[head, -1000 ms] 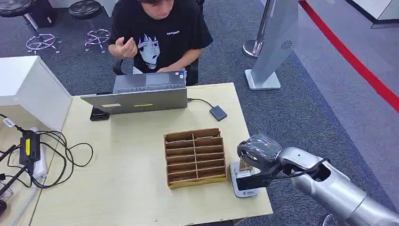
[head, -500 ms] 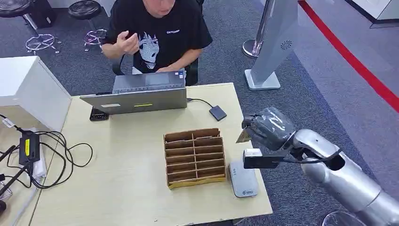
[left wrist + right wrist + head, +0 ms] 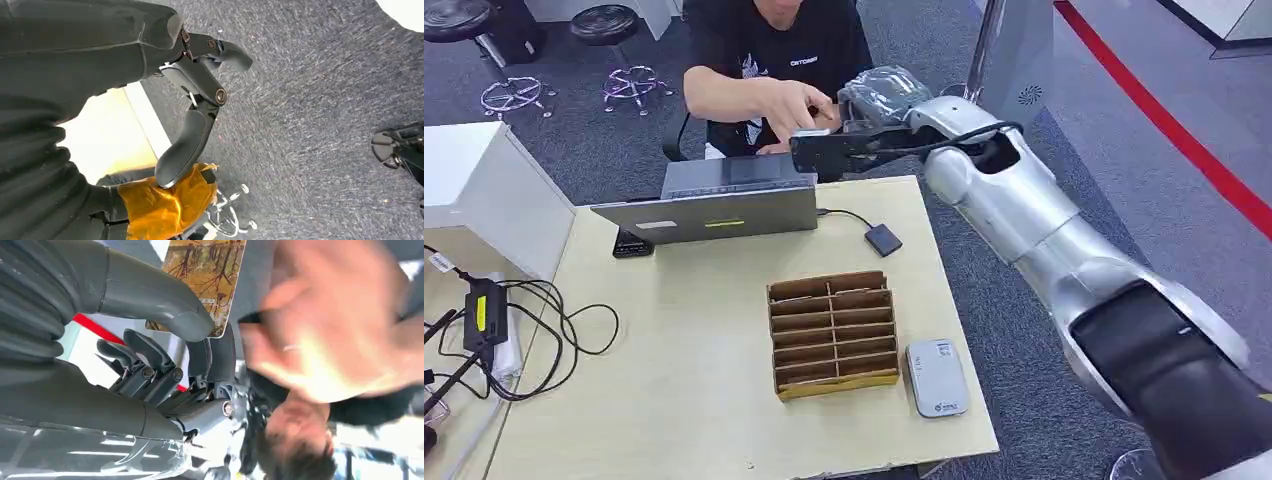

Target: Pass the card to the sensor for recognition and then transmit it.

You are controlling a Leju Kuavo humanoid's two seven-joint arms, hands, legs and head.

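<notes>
Silver right arm is extended over the far edge of the table (image 3: 924,260) toward the seated person (image 3: 774,50), and the card (image 3: 205,280) is pinched in the right hand (image 3: 879,100) between the thick thumb and the darker fingers (image 3: 212,357). The remaining fingers are curled beneath. The card is located above the laptop (image 3: 724,200), well apart from the sensor (image 3: 936,377), which lies flat beside the cardboard rack (image 3: 832,335).

The step in hand is judged to be the handover. The person's hand (image 3: 799,100) is reached out and is just beside the card; contact cannot be confirmed, as that hand is blurred. For a clean transfer, the arm is to be held steady and the pinch is to be loosened only once the free part of the card is gripped by the person.

The card's long axis is seen to run out from the thumb, away from the palm, with the printed face toward the wrist camera; its heading over the table cannot be told.

The left hand (image 3: 195,130) is hung beside the table, holding nothing, fingers spread
</notes>
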